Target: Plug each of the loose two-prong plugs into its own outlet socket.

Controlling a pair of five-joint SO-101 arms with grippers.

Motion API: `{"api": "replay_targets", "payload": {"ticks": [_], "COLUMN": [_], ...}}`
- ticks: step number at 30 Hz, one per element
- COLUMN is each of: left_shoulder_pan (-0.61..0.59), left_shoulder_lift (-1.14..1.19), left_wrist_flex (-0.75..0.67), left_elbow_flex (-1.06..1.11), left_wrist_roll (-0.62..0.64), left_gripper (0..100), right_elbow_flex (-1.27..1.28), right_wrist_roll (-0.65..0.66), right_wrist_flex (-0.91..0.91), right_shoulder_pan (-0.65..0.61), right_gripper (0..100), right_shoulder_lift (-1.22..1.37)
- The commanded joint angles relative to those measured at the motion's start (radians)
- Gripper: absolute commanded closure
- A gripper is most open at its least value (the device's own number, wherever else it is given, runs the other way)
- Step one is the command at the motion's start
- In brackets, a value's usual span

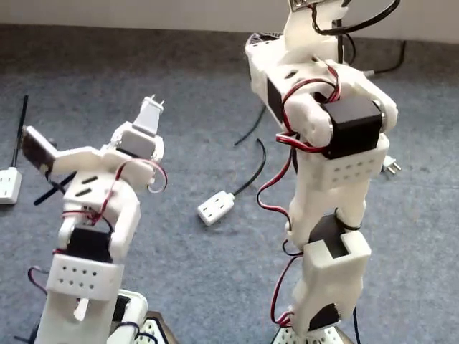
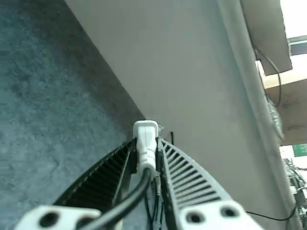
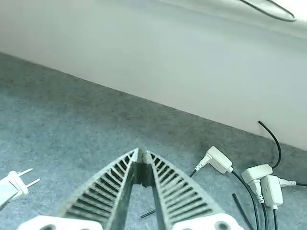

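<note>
- A white two-prong plug (image 1: 149,115) is clamped in the left gripper (image 2: 147,143). The fingers are closed down to the width of the plug body, and the plug's cord (image 2: 129,196) is led back between them.
- The plug is held raised above the carpet (image 1: 179,287), with its prongs pointed forward, roughly level with the floor.
- The right gripper (image 3: 142,155) is closed fingertip to fingertip, and nothing is held in it.
- A white outlet socket (image 1: 215,206) lies on the carpet between the two arms, on a black cord. A second outlet (image 1: 7,184) lies at the far left edge of the high view.
- Another loose plug (image 1: 391,166) is seen on the carpet just beside the right arm.
- The step in hand is judged to be the carrying of the held plug to a socket; insertion is not yet begun.
- The slots of the middle outlet appear to be on its upper face, so the wrist should be turned until the prongs are pointed down at them.
- The prongs should be lined up over one slot pair before any push is made, and the push should be directed straight along the prongs so the plug is not pivoted in the fingers.
- The outlet is loose and likely to slide or tip; it could be braced by the right gripper.
- The trailing cord should be kept from being dragged across the outlet.
</note>
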Motion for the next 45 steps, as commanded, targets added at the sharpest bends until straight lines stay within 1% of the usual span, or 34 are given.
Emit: {"api": "replay_targets", "payload": {"ticks": [1, 5, 10, 12, 14, 19, 24, 27, 30, 34, 37, 45], "left_shoulder_pan": [0.004, 0.044, 0.137, 0.157, 0.165, 0.170, 0.272, 0.311, 0.308, 0.285, 0.272, 0.282], "left_shoulder_lift": [0.176, 0.394, 0.524, 0.552, 0.578, 0.674, 0.782, 0.819, 0.854, 0.914, 0.963, 0.993], "left_wrist_flex": [0.146, 0.353, 0.605, 0.677, 0.724, 0.773, 0.848, 0.858, 0.858, 0.850, 0.850, 0.852], "left_elbow_flex": [-0.193, -0.403, -0.602, -0.654, -0.677, -0.676, -0.677, -0.680, -0.670, -0.628, -0.633, -0.625], "left_wrist_roll": [-0.106, -0.219, -0.356, -0.362, -0.333, -0.261, -0.207, -0.187, -0.163, -0.075, -0.032, -0.025], "left_gripper": [99, 99, 99, 99, 99, 99, 99, 99, 99, 99, 99, 99], "right_elbow_flex": [-0.030, -0.030, -0.030, -0.030, -0.030, -0.030, -0.030, -0.030, -0.030, -0.030, -0.030, -0.030], "right_wrist_roll": [0.005, 0.005, 0.005, 0.005, 0.005, 0.005, 0.005, 0.005, 0.005, 0.005, 0.005, 0.005], "right_wrist_flex": [0.038, 0.038, 0.036, 0.036, 0.036, 0.036, 0.036, 0.036, 0.038, 0.038, 0.038, 0.038], "right_shoulder_pan": [0.010, 0.010, 0.010, 0.010, 0.010, 0.008, 0.008, 0.008, 0.008, 0.007, 0.007, 0.007], "right_gripper": [99.1, 99.1, 99.1, 99.1, 99.1, 99.1, 99.1, 99.1, 99.1, 99.1, 99.1, 99.1], "right_shoulder_lift": [-0.027, -0.027, -0.027, -0.027, -0.027, -0.027, -0.027, -0.027, -0.027, -0.027, -0.027, -0.027]}}
